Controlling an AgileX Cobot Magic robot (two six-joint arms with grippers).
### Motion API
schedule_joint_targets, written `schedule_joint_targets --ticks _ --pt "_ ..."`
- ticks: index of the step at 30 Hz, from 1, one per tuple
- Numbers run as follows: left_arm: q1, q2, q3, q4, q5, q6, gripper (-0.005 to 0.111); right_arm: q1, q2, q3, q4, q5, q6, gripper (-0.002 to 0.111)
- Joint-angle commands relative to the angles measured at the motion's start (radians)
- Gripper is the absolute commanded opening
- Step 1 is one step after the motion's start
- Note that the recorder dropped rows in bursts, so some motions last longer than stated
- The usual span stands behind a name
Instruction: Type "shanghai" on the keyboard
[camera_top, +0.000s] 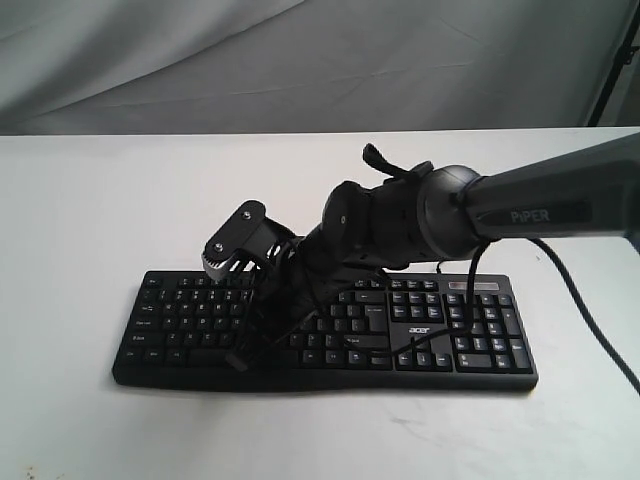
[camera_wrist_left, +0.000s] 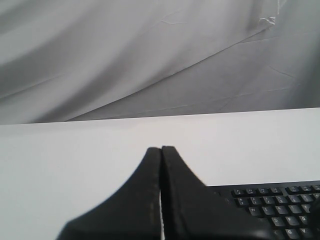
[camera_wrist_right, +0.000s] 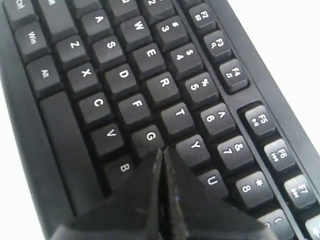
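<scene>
- Your right claw (camera_wrist_right: 162, 152) is pinched fully closed with nothing in it, so it works as 1 blunt poker. Its tip sits down in the letter rows, just beside the G key (camera_wrist_right: 150, 136) and the Y key (camera_wrist_right: 195, 145).
- H can't be seen, and I reckon it's under that tip, so this looks like an "h" stroke. "shanghai" has 2 of them and I can't say which this is. I also can't tell if the key is actually pressed down.
- Next move, my guess: lift clear, then slide along the home row without clipping neighbours.
- The keyboard (camera_top: 200, 320) lies flat on the white table (camera_top: 80, 250), towards the near edge, number pad on the right.
- Your left claw (camera_wrist_left: 161, 150) is also closed and empty, hanging over bare table beside the keyboard's end.
- Grey cloth (camera_top: 300, 60) at the back.
</scene>
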Motion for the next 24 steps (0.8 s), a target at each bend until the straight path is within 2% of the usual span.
schedule_joint_targets --ticks 1,8,24 --pt "-0.006 -0.002 0.002 0.000 -0.006 -0.003 0.000 0.004 -0.009 0.002 0.001 -0.008 -0.001 0.000" --pt "-0.006 -0.002 0.002 0.000 -0.006 -0.003 0.000 0.010 -0.031 -0.072 -0.022 0.044 -0.001 0.000" --pt "-0.006 -0.002 0.002 0.000 -0.006 -0.003 0.000 0.095 0.197 -0.488 -0.090 0.232 0.067 0.000"
